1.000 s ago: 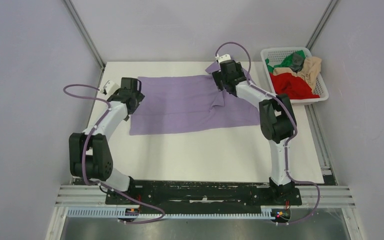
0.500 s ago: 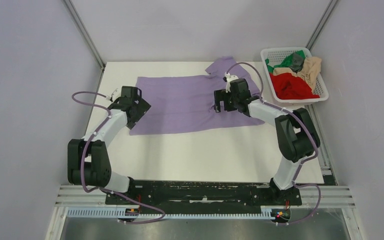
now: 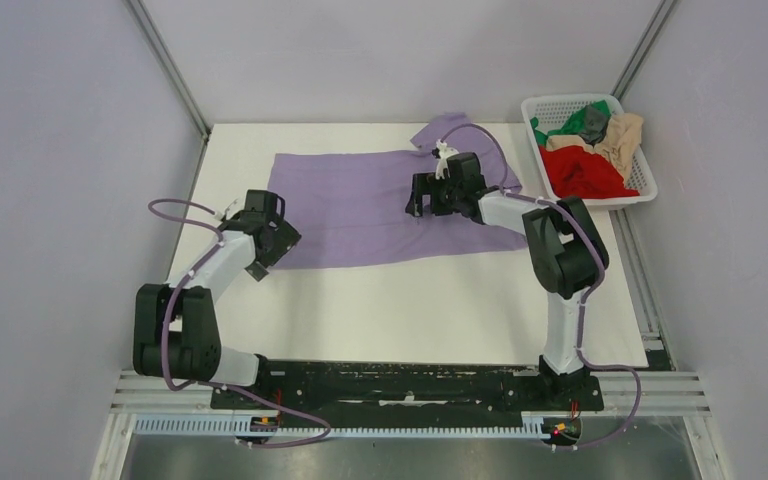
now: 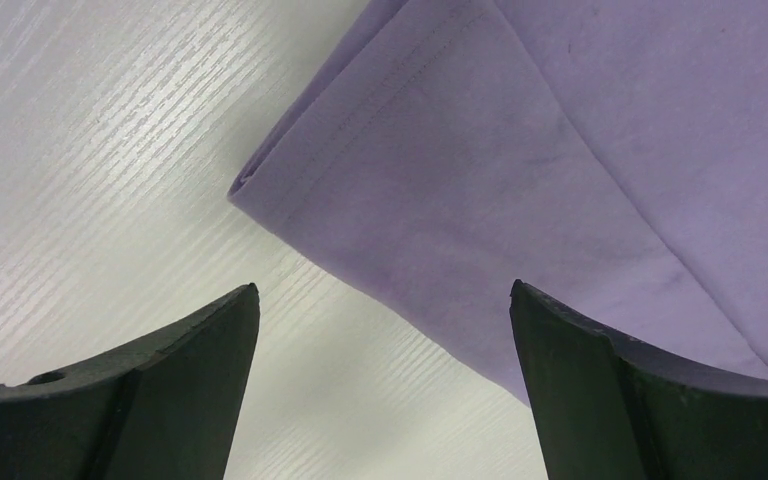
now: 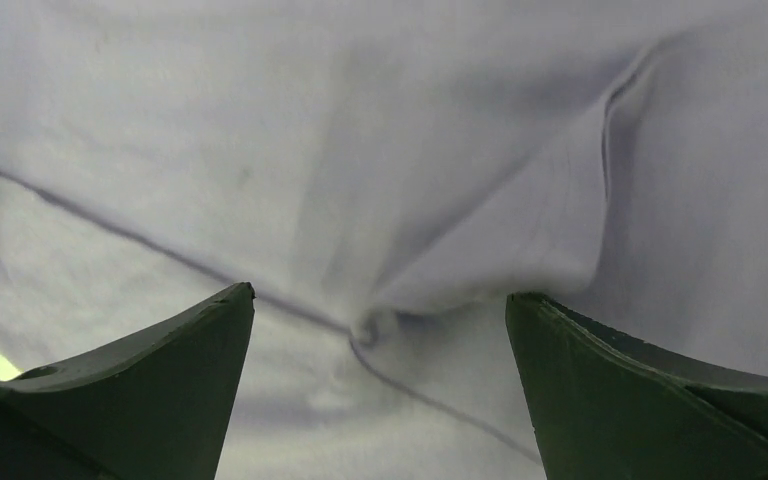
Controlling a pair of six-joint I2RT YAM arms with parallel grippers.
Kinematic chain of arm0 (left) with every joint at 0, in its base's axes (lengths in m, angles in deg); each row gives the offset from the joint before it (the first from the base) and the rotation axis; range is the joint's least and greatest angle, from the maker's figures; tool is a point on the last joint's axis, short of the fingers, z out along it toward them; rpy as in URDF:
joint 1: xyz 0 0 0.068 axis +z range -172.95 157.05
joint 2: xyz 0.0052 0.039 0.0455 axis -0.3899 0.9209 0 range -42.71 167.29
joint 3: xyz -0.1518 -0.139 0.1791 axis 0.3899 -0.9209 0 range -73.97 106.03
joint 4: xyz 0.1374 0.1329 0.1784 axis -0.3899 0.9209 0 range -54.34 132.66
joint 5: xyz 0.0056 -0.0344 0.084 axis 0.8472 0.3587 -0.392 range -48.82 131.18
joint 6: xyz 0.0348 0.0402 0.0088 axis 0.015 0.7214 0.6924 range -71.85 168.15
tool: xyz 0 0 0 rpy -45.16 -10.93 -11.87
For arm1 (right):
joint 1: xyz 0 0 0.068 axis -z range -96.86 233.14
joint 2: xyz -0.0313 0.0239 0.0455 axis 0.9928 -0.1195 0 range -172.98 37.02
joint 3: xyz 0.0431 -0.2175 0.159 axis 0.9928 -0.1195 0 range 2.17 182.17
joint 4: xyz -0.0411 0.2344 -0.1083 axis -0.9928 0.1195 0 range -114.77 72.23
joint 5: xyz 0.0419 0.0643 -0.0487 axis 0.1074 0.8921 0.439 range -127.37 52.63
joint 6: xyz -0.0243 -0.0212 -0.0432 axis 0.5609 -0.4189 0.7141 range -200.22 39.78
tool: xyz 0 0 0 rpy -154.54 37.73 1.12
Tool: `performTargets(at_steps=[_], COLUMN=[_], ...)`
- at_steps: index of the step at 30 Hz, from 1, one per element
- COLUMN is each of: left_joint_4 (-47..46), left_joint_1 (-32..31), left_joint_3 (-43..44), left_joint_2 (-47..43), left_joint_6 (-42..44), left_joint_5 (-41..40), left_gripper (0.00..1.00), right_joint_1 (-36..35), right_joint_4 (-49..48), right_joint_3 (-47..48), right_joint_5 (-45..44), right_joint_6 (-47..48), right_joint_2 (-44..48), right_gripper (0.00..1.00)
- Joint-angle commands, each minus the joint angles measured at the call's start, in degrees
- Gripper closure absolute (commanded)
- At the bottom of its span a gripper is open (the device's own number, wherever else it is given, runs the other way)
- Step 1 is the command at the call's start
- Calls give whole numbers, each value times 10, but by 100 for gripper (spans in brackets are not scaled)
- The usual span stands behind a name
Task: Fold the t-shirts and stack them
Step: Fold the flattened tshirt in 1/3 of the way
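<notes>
A lavender t-shirt [image 3: 350, 205] lies spread flat across the far half of the white table [image 3: 400, 310], one sleeve [image 3: 447, 127] sticking out at the far right. My left gripper [image 3: 278, 238] hangs open just above the shirt's near left corner [image 4: 440, 170], with bare table between its fingers [image 4: 190, 370]. Over the right middle of the shirt my right gripper [image 3: 418, 196] also stands open. In the right wrist view, lavender cloth fills the picture and a small pucker with a fold line [image 5: 370, 328] sits between the jaws. Neither gripper [image 4: 384, 300] [image 5: 380, 300] holds anything.
A white lattice basket [image 3: 560, 98] stands at the far right corner, on the table. It holds crumpled red [image 3: 585, 172], beige [image 3: 622, 135], green [image 3: 596, 106] and dark grey [image 3: 592, 124] shirts. Grey walls close in the left, back and right.
My left gripper slid toward me along the shirt's left edge to its near corner. My right gripper left the far right sleeve and moved toward me, over the shirt's body.
</notes>
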Motion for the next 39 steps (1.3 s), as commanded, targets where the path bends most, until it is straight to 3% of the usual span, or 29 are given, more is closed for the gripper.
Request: performTargets(at_steps=[1, 5, 9, 12, 18, 21, 25, 31, 39], left_joint_4=[7, 6, -20, -55, -127, -144, -142, -123, -80], left_joint_1=[0, 0, 0, -3, -4, -5, -4, -4, -10], left_joint_3=[13, 29, 47, 61, 87, 95, 86, 7, -166], left_joint_2=[-27, -27, -11, 16, 114, 162, 188, 149, -39], left_joint_6=[24, 24, 27, 27, 22, 14, 12, 8, -16], left_joint_5=[-19, -11, 16, 35, 60, 37, 69, 55, 52], left_gripper=[0, 0, 0, 0, 0, 0, 0, 0, 0], right_joint_1=[-16, -24, -26, -24, 11, 30, 35, 35, 19], right_joint_4=[-62, -53, -24, -5, -7, -9, 1, 16, 75], right_joint_3=[86, 179, 196, 145, -54, -121, -178, -297, -489], right_joint_5=[-12, -21, -53, -115, -177, -182, -219, -224, -209], right_joint_6=[-19, -25, 10, 46, 41, 30, 25, -22, -66], right_joint_2=[-46, -95, -74, -24, 85, 104, 119, 205, 387], right_gripper=[2, 2, 2, 2, 2, 2, 2, 2, 2])
